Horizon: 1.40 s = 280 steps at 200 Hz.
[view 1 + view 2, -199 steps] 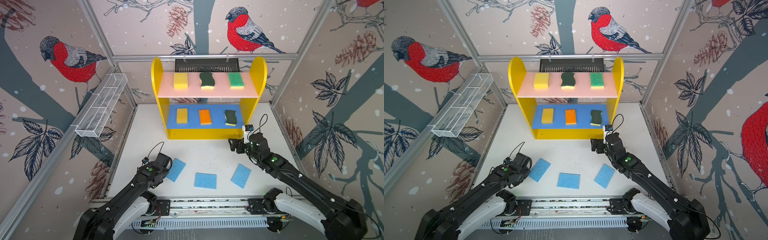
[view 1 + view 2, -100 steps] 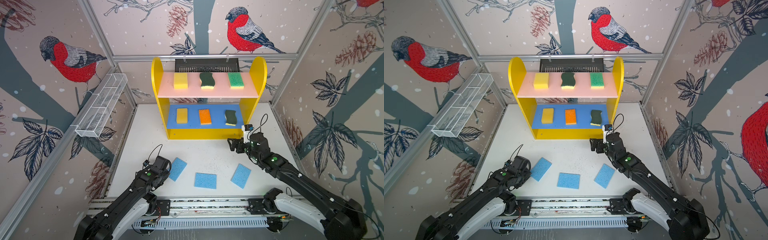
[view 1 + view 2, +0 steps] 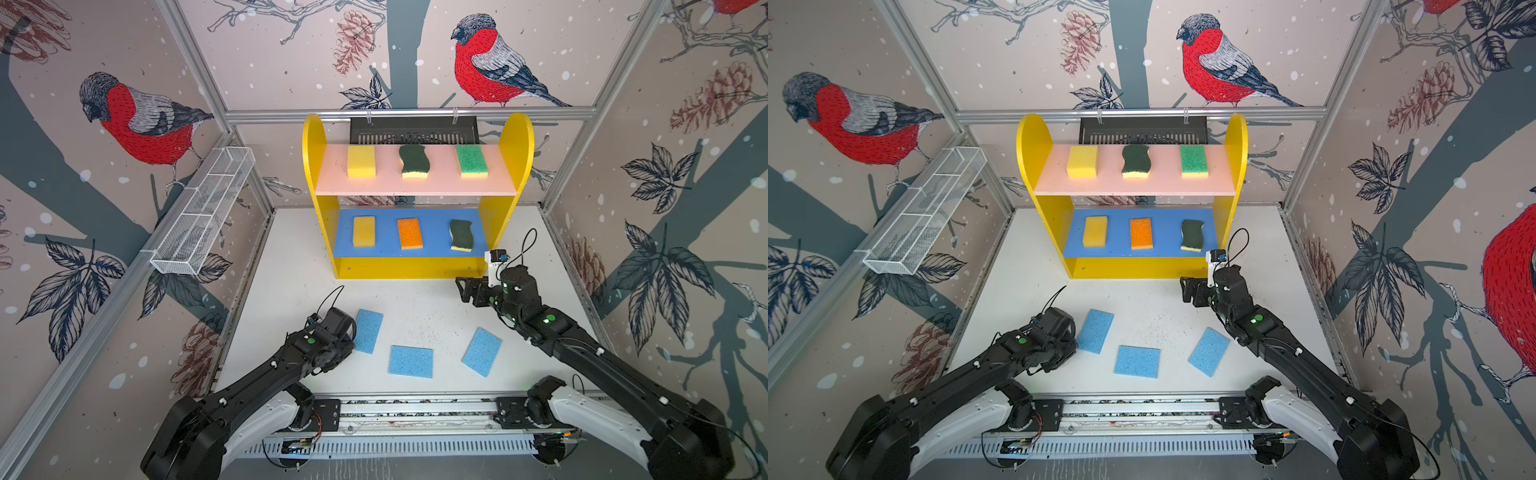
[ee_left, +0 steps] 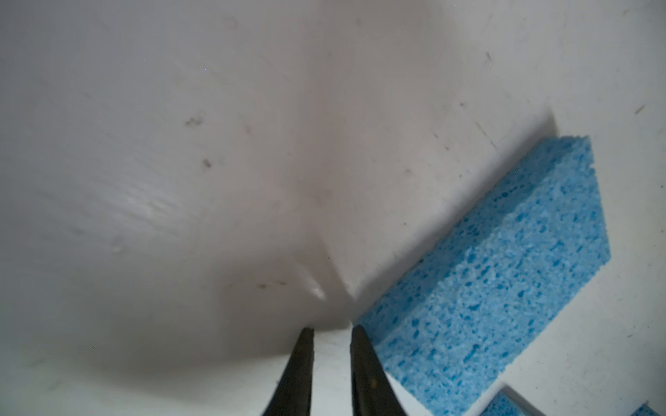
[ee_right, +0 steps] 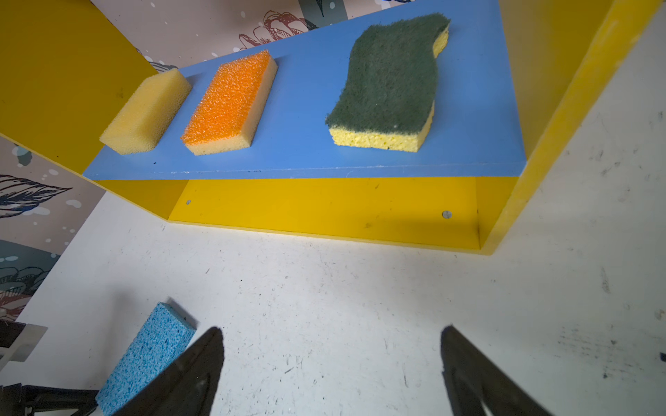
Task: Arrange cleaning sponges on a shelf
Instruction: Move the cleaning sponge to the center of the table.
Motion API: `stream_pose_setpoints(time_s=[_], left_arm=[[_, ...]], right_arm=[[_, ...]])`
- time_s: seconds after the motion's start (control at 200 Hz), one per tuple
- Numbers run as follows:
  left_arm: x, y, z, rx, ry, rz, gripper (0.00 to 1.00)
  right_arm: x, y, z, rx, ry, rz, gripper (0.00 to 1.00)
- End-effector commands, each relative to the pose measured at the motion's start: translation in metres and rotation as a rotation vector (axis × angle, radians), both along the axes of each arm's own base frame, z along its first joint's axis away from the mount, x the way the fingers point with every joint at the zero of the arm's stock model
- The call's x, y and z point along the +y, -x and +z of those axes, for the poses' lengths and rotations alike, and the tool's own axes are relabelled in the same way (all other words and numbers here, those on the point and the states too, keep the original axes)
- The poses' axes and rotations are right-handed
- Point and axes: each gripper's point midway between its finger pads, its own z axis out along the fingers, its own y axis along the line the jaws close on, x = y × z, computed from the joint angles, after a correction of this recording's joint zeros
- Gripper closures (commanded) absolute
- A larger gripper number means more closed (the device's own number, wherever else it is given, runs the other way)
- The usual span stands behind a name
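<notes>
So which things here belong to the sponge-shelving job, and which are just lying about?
Job: shelf; three pink-board sponges; three blue-board sponges; three loose blue sponges.
Lying about: white wire basket; black slotted tray.

The left arm reaches low, well short of the shelf, with the left gripper pointing down, jaws a slim gap apart, holding nothing. The right arm stretches nearly to the shelf's right side, with the right gripper spread wide and empty.
</notes>
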Motion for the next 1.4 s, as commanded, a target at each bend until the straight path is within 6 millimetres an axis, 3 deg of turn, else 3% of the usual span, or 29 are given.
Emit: stream_pose_setpoints(time_s=[0.0, 0.08, 0.215, 0.37, 0.465, 0.77, 1.171, 1.396], left_arm=[[-0.014, 0.003, 0.000, 0.021, 0.022, -0.049, 0.78], [-0.024, 0.000, 0.007, 0.008, 0.009, -0.101, 0.74], [-0.016, -0.001, 0.021, 0.023, -0.135, -0.139, 0.50], [-0.019, -0.005, 0.032, -0.015, -0.208, -0.209, 0.35], [-0.031, -0.009, 0.036, -0.062, -0.208, -0.258, 0.30], [-0.081, -0.021, 0.044, -0.174, -0.214, -0.370, 0.22], [-0.100, -0.029, 0.035, -0.204, -0.257, -0.391, 0.13], [-0.096, -0.028, 0.023, -0.147, -0.327, -0.379, 0.11]], right_arm=[[0.000, -0.001, 0.003, -0.013, -0.013, -0.005, 0.07], [0.000, -0.001, 0.003, -0.013, -0.013, -0.006, 0.07], [0.001, -0.001, 0.004, -0.009, -0.022, -0.003, 0.07], [0.001, 0.000, 0.004, -0.003, -0.031, -0.002, 0.07], [0.001, 0.001, 0.005, -0.001, -0.033, -0.001, 0.07], [0.002, 0.002, 0.007, 0.006, -0.039, 0.003, 0.07], [-0.005, 0.004, 0.007, -0.011, -0.025, -0.013, 0.07], [-0.007, 0.006, 0.012, -0.031, -0.035, -0.020, 0.07]])
